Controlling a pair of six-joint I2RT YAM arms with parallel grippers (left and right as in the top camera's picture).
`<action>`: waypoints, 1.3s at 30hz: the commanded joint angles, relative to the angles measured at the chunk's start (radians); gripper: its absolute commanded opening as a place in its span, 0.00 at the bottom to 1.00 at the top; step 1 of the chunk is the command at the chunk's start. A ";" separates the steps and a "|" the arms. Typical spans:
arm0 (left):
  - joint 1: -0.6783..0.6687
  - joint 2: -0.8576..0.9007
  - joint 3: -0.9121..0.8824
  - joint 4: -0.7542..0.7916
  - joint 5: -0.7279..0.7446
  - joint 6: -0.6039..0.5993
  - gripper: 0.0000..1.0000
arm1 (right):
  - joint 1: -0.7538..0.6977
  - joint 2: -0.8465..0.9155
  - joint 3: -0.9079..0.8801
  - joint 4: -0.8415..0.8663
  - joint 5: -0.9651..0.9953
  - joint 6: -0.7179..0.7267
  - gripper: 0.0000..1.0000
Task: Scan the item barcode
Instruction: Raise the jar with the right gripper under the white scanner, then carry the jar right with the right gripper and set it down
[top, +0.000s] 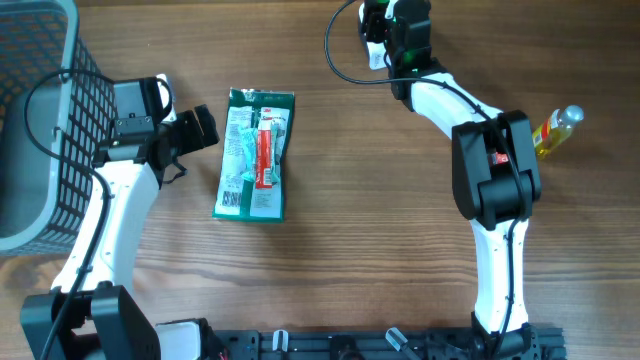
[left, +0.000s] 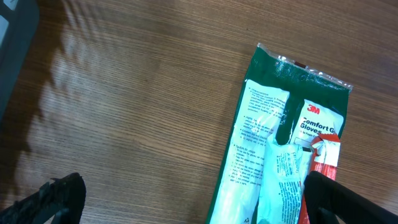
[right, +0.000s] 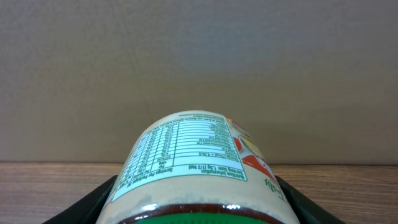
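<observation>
A jar (right: 196, 155) with a white nutrition label and a dark band lies on its side between the black fingers (right: 102, 200) of my right gripper (right: 199, 208), which is shut on it. Overhead, the right gripper (top: 380, 22) is at the table's far edge and the jar is out of view, past the picture's top edge. No barcode shows on the side of the jar that faces the camera. My left gripper (top: 200, 128) stands open just left of a green glove package (top: 255, 152) lying flat. In the left wrist view, one finger (left: 348, 199) hangs over the package (left: 273, 155).
A grey mesh basket (top: 40, 120) stands at the left edge. A small yellow bottle (top: 555, 130) with a clear cap lies at the right, beside the right arm's elbow. A black cable (top: 345, 70) loops near the right wrist.
</observation>
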 joint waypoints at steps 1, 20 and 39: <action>0.006 -0.001 0.007 0.003 0.012 0.016 1.00 | -0.006 0.026 0.018 0.020 -0.015 -0.002 0.04; 0.006 -0.001 0.007 0.003 0.012 0.016 1.00 | -0.048 -0.626 -0.036 -1.505 -0.019 0.157 0.11; 0.006 -0.001 0.007 0.003 0.012 0.016 1.00 | -0.064 -0.623 -0.620 -1.190 0.030 0.185 0.73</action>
